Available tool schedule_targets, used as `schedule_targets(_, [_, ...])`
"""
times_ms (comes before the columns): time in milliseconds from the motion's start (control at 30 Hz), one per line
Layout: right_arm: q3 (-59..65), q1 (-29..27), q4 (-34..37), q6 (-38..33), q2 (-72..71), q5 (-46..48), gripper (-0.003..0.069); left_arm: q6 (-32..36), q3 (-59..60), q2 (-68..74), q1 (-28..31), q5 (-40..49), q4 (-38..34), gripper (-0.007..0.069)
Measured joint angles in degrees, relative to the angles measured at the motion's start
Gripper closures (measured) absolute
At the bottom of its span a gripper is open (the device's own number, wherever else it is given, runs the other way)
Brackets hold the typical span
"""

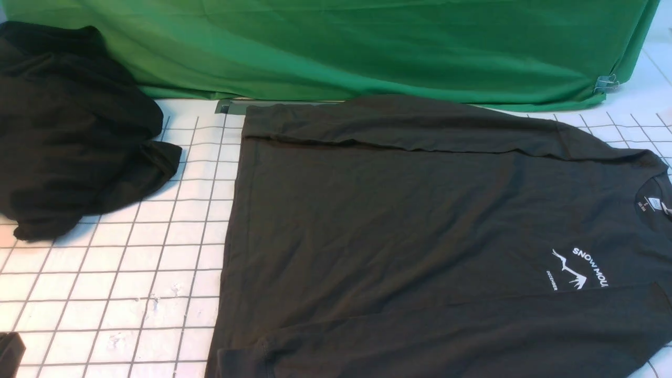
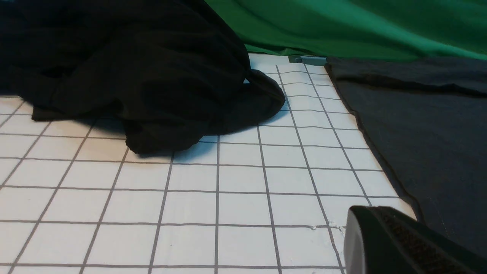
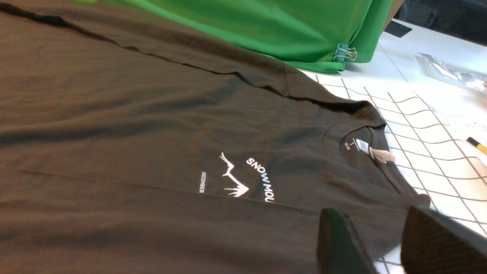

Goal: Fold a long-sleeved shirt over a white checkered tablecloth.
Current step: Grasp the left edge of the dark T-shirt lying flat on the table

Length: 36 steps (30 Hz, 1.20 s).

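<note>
The long-sleeved shirt lies flat, front up, on the white checkered tablecloth, collar to the right. Both sleeves are folded in along its far and near edges. Its white mountain print and neck label show in the right wrist view. My right gripper stands open over the shirt's near shoulder beside the collar, holding nothing. Of my left gripper only one dark finger shows, well above the tablecloth by the shirt's hem edge. Its dark tip shows at the front view's bottom left.
A heap of black clothes sits at the far left of the tablecloth. The green cloth backdrop runs along the back, held by a binder clip. A pencil and a plastic bag lie off to the right.
</note>
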Motion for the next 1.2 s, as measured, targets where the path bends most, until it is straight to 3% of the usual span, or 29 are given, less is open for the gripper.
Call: schedule_targets(1200, [0.00, 0.00, 0.00, 0.00, 0.00, 0.00, 0.0417, 0.48, 0.00, 0.00, 0.00, 0.00, 1.88, 0.0622])
